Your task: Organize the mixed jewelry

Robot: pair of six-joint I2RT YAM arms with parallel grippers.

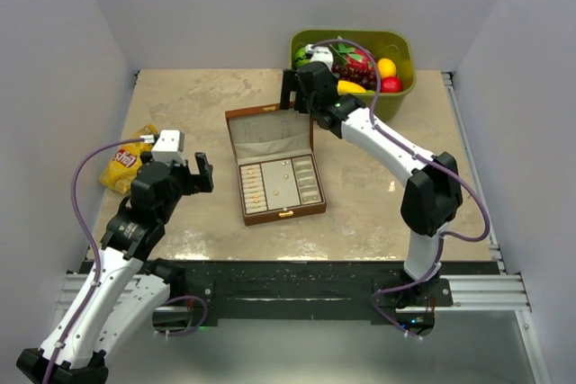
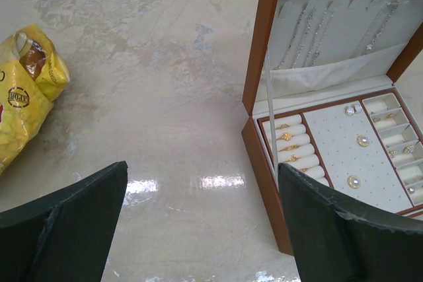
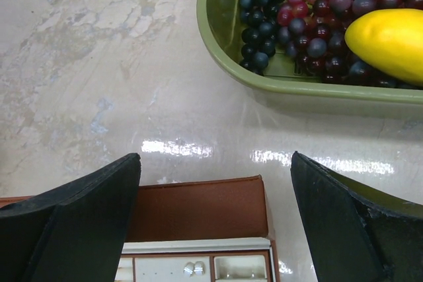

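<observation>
The left fingers (image 2: 66, 222) were spread wide and held nothing. One of them hid the near front edge of the open brown box with cream lining (image 2: 254, 64), which sat in the middle of the beige marbled counter (image 2: 165, 64). The right fingers (image 3: 73, 216), equally wide and empty, hung over the box's back edge beside one green plastic tub (image 3: 218, 37) of fruit.

The mixed jewelry (image 2: 354, 181) all lay inside the box:
- Thin silvery chains (image 2: 310, 28) hanging inside the lid, too fine to count.
- Four pearl studs (image 2: 363, 141) on the dotted centre pad, two of them touching.
- At least four gold rings (image 2: 287, 137) in the left rolls.
- Pieces in the right cells, too small to make out.

One crumpled yellow snack bag (image 2: 23, 104) lay partly out of frame.
</observation>
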